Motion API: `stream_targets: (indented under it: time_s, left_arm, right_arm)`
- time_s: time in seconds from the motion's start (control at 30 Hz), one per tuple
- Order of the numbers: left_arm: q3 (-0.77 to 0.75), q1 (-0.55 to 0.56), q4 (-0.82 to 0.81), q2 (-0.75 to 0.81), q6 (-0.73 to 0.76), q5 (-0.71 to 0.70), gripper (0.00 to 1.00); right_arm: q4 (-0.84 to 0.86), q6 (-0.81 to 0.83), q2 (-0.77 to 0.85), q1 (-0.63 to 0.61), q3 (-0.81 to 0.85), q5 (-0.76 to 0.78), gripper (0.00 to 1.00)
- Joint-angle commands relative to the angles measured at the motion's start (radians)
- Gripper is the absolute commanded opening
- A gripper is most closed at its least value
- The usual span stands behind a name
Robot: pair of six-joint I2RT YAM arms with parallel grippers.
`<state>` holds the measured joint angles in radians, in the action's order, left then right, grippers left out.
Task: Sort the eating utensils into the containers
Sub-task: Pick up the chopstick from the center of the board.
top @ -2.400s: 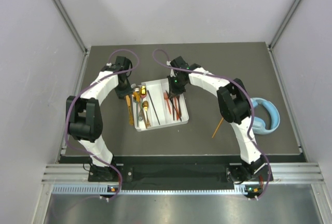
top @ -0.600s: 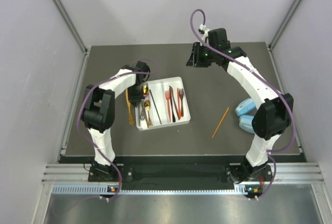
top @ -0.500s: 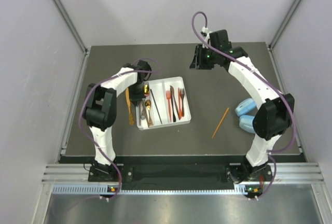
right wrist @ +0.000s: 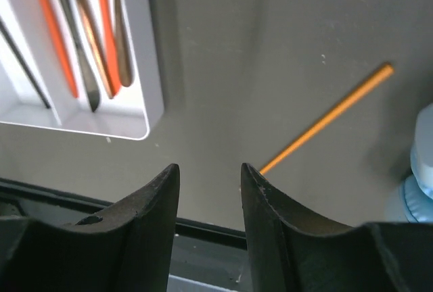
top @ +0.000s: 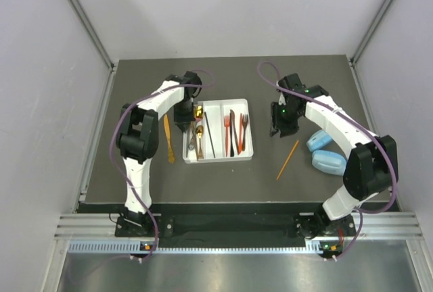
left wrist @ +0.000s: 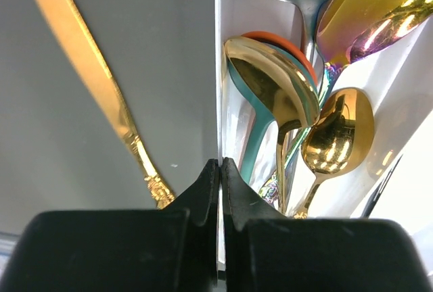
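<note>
Pinches with the left gripper [left wrist: 220,170], jaws pressed flat together, the thin side wall of the white rectangular plastic tray [left wrist: 235,15] with long divided compartments. Just right of those fingertips, inside the nearest compartment, shows a heap of overlapping spoons: two gold spoons [left wrist: 270,82] on top, a teal-handled spoon [left wrist: 252,147] beneath them, an orange edge behind, and a silver bowl and an iridescent gold-purple bowl farther ahead. Left of the fingertips, outside the tray on the dark grey table [left wrist: 169,49], shows a gold knife [left wrist: 88,69] lying flat, apart from the wall.

Hovers with the right gripper [right wrist: 210,170] partly open over bare table, nothing between the black fingers [right wrist: 152,204]. Ahead and to its right, finds a thin orange stick [right wrist: 325,119] lying loose, its near end close beside the right fingertip. Ahead and to its left, shows the tray's corner with orange and dark utensils [right wrist: 53,35] laid lengthwise in the compartments. At the far right, catches a part of the light-blue headphones [right wrist: 419,170].
</note>
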<state>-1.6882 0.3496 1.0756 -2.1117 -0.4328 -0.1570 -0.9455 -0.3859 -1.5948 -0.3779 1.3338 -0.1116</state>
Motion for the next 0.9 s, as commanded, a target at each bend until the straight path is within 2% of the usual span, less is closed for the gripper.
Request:
stream_targets:
  time_s: [0.0, 0.07, 0.1, 0.3, 0.53, 0.87]
  left_arm:
    - [-0.05, 0.045, -0.339, -0.083, -0.024, 0.182, 0.0]
    - [-0.047, 0.046, -0.341, -0.079, -0.018, 0.175, 0.05]
    - [-0.044, 0.045, -0.342, -0.076, -0.017, 0.174, 0.12]
    - [-0.047, 0.046, -0.344, -0.065, 0.014, 0.171, 0.2]
    - [0.022, 0.045, -0.391, 0.057, 0.005, 0.12, 0.32]
    - [0.027, -0.006, -0.364, 0.159, -0.009, 0.073, 0.33]
  right_arm:
    - [-0.025, -0.048, 0.053, 0.007, -0.039, 0.092, 0.42]
    - [-0.035, -0.06, 0.05, 0.007, -0.054, 0.104, 0.42]
    - [-0.033, -0.073, 0.055, 0.008, -0.08, 0.104, 0.42]
    - [0.001, -0.1, 0.064, 0.025, -0.206, 0.135, 0.47]
    - [0.022, -0.122, 0.052, 0.043, -0.226, 0.164, 0.47]
    - [0.059, -0.125, -0.051, 0.082, -0.209, 0.216, 0.48]
